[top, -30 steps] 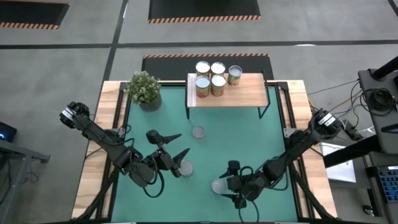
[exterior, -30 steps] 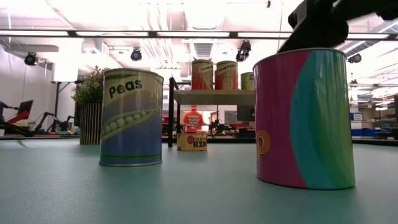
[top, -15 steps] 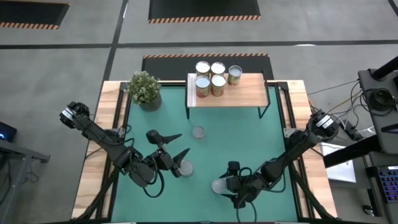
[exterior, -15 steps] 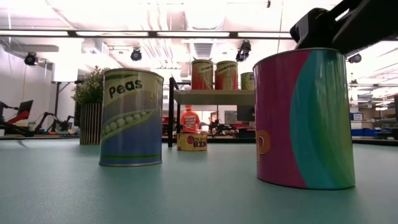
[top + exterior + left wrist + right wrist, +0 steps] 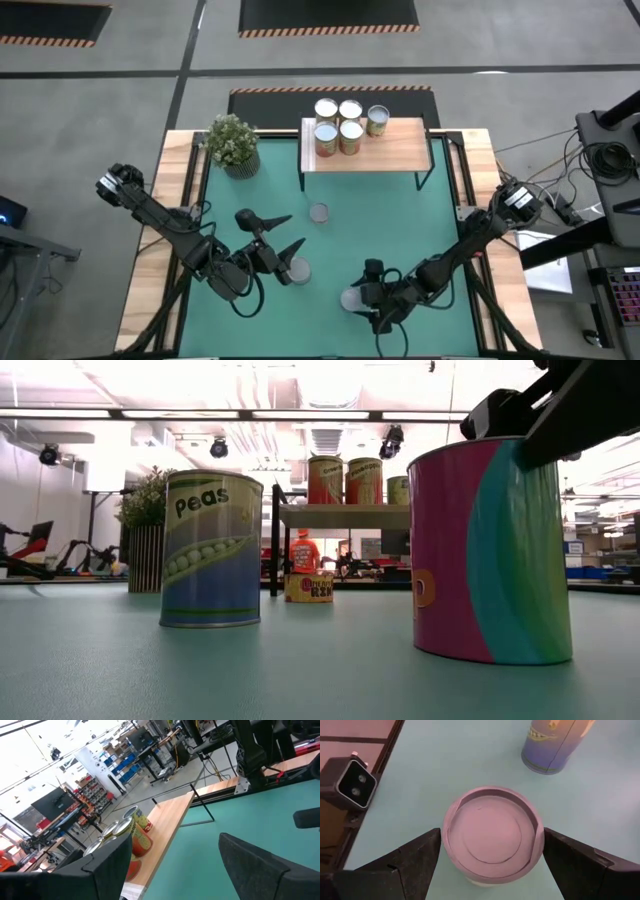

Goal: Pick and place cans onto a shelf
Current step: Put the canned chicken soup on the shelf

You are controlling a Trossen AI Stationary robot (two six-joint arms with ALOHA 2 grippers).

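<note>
Since a second ago the right tool (image 5: 362,298) has edged lower around the pink can (image 5: 492,834) at the worktop's (image 5: 400,230) six o'clock, fingers (image 5: 415,855) apart astride it, while the left tool (image 5: 283,243) waits spread.

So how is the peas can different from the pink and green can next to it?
The blue and green peas can has pea pods and the word "peas" on it; the pink and teal striped can has plain colour bands. The peas can stands free, while the right gripper has its open fingers either side of the striped can. The peas can sits farther from the low camera. Both stand upright on the green mat.
</note>
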